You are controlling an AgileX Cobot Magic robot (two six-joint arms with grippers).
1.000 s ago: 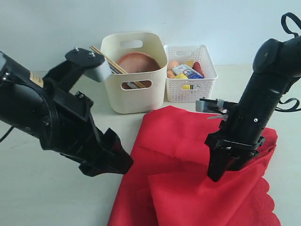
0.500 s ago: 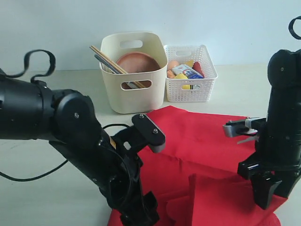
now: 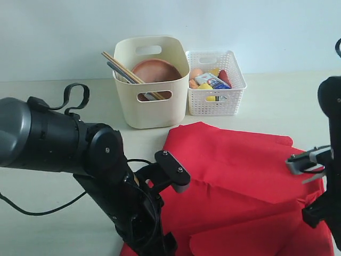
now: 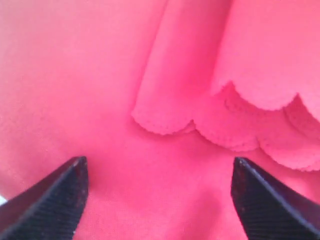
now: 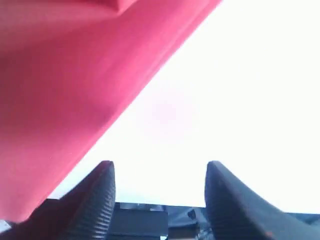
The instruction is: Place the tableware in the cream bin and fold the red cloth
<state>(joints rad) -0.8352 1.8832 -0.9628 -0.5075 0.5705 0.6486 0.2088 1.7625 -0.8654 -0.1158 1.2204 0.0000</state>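
The red cloth lies partly folded on the table in front of the bins, with a loose flap at its near edge. My left gripper hangs open just above the cloth, near its layered scalloped edge, with nothing between its fingers. My right gripper is open and empty over bare table just off the cloth's edge. The cream bin stands at the back, holding the brown plate and the chopsticks. Other tableware is hidden.
A white lattice basket with food items stands right of the cream bin. My left arm fills the near left and hides the cloth's left corner. My right arm stands at the right edge.
My left arm has swung in and down over the cloth's near left part. My right arm has drawn away to the right, off the cloth. The near flap now lies flatter.
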